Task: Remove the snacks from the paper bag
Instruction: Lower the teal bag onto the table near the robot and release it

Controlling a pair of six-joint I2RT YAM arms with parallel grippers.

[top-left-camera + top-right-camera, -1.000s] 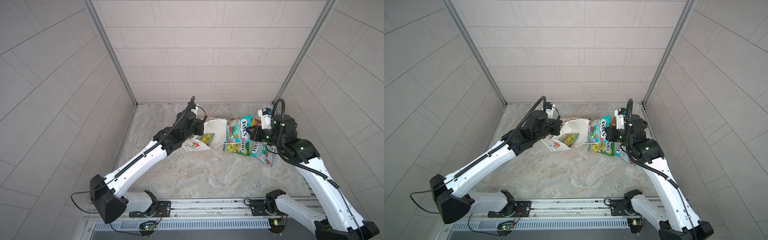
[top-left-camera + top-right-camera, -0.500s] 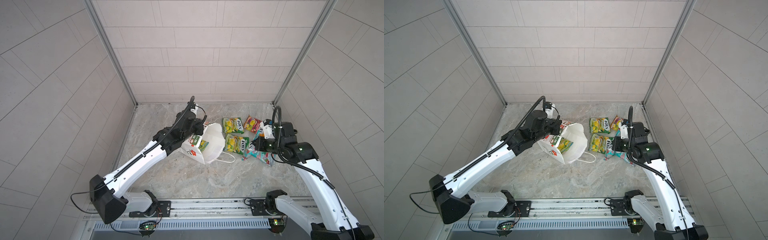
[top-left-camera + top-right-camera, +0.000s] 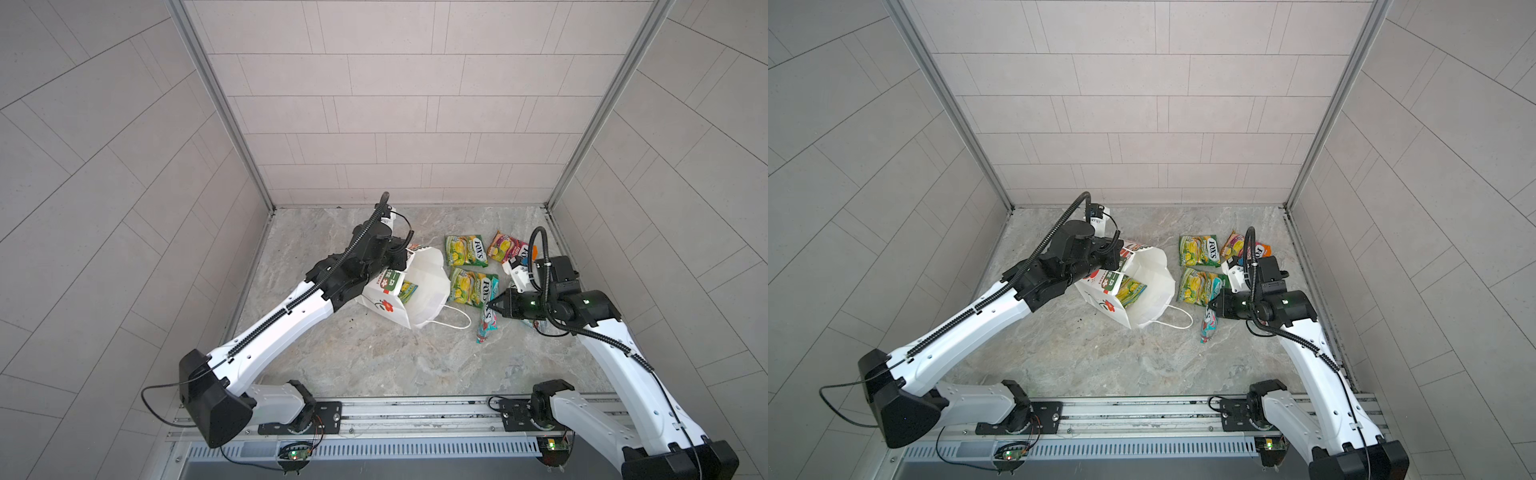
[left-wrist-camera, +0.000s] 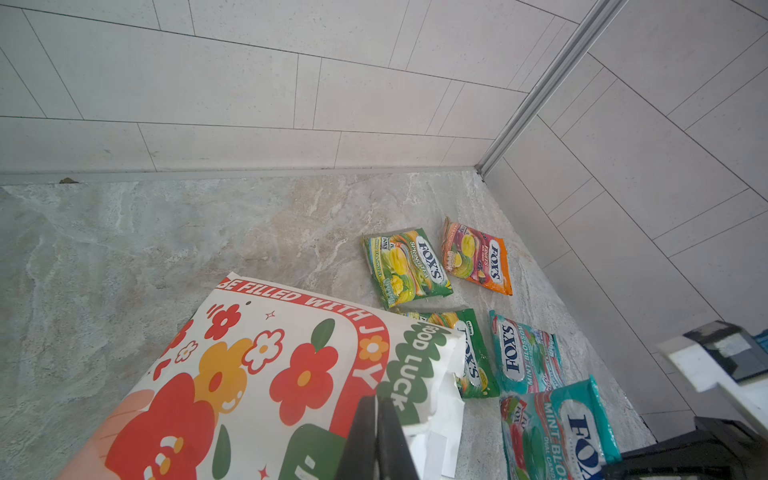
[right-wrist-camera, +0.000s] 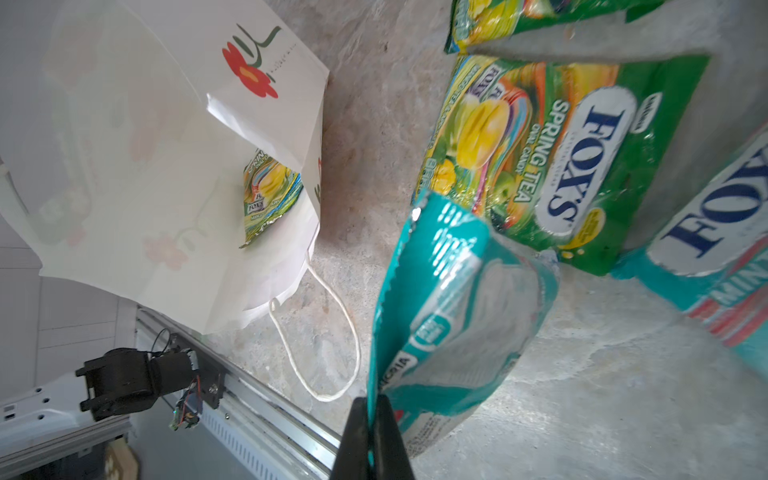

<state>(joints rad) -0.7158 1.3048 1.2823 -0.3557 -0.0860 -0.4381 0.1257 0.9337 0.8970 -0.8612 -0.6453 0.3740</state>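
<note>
Snack in grip: the right gripper (image 5: 370, 415), jaws pressed narrow on the edge of a teal packet (image 5: 449, 316), holds it up beside the paper bag (image 3: 428, 282). In both top views the packet hangs edge-on from the fingertips at about the bag's four o'clock. Whether its lower end touches the marbled tabletop (image 3: 374, 365) cannot be told.

The left gripper (image 4: 377, 409), also closed tight, pinches the bag's printed rim at roughly eleven o'clock in a top view. It props the white bag on its side, mouth gaping toward the right arm, with a string handle (image 5: 328, 399) trailing on the surface.

Already out on the table:
- A green-yellow packet (image 3: 466, 250) lies at the bag's two o'clock.
- An orange-pink packet (image 3: 505, 247) lies just beyond it.
- A second green-yellow packet (image 3: 471, 286) lies at three o'clock.
- A second teal packet (image 4: 525, 353) lies just beside that one.

More teal wrapping shows partly hidden under the right arm.

Inside the bag, a last green-yellow packet (image 3: 407, 289) leans against the wall near the mouth, and the white interior that shows looks bare otherwise. By this evidence the unpacking is nearly finished. The held packet is out but not yet laid down, and one snack is left to fetch.
</note>
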